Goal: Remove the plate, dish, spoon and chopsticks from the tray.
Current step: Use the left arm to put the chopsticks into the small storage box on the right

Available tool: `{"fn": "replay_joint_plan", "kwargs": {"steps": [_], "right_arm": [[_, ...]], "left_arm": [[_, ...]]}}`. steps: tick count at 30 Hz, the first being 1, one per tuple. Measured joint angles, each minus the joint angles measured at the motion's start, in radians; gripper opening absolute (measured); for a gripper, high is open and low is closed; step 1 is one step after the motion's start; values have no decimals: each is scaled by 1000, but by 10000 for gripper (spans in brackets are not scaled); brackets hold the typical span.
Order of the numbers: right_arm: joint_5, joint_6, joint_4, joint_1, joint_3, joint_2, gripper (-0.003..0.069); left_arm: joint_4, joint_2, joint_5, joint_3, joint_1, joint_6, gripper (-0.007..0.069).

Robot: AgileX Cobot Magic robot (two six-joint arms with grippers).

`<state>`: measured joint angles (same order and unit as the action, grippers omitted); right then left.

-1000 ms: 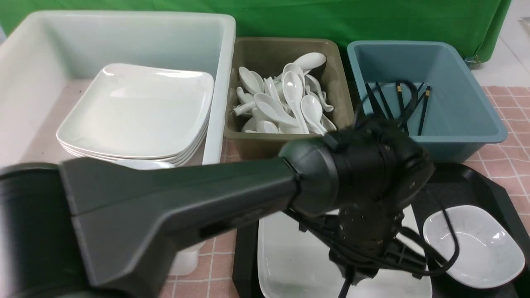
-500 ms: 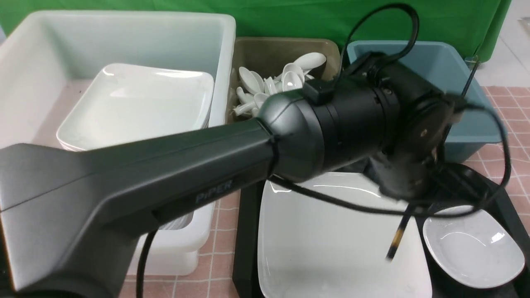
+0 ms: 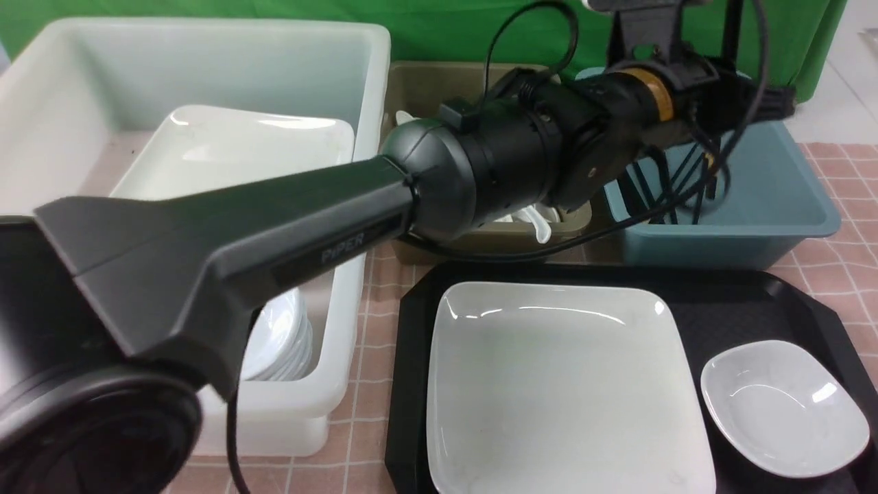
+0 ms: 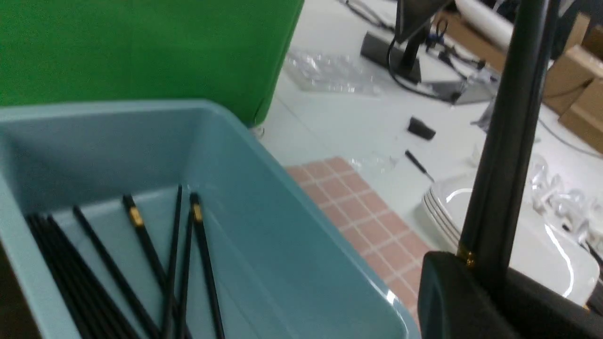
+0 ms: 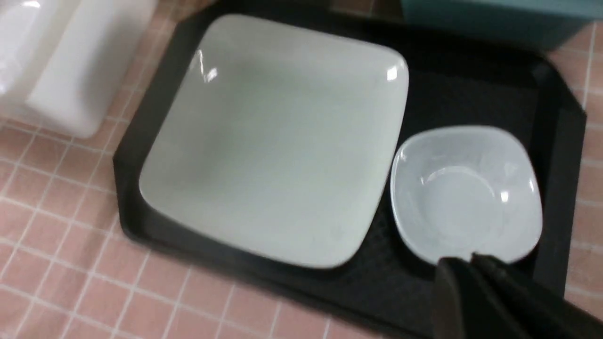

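Observation:
The white plate [image 3: 562,384] fills the left of the black tray [image 3: 754,302], with the small dish [image 3: 782,405] at its right end. My left gripper [image 4: 476,270] is shut on the black chopsticks [image 4: 499,141], holding them upright over the blue tub [image 3: 775,199], where several more chopsticks [image 4: 141,263] lie. In the right wrist view, my right gripper [image 5: 464,261] is shut and empty above the near edge of the dish [image 5: 466,193], beside the plate [image 5: 278,136]. The spoon cannot be picked out; only a white bit [image 3: 538,223] shows in the olive tub.
My left arm [image 3: 274,226] reaches across the white tub [image 3: 226,41] of stacked plates and hides most of the olive tub [image 3: 480,237]. A pink checked cloth [image 3: 844,254] covers the table. Beyond the table, white plates [image 4: 518,226] and clutter lie on a white surface.
My left arm has lifted off the tray and swung back and right to the blue tub, carrying the chopsticks. The plate, covered before, now shows whole.

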<state>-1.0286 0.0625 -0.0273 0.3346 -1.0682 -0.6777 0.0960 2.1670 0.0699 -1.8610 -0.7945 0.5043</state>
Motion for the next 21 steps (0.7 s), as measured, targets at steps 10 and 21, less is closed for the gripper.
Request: {"fn": "replay_joint_plan", "kwargs": {"steps": [10,21], "right_arm": [[504,-80,-6,0,215,56,30],[716,-85,-7,0,360,56,30]], "left_arm": [[10,130,209,0,71,0,23],[20,211,305,0,84,-65,23]]}}
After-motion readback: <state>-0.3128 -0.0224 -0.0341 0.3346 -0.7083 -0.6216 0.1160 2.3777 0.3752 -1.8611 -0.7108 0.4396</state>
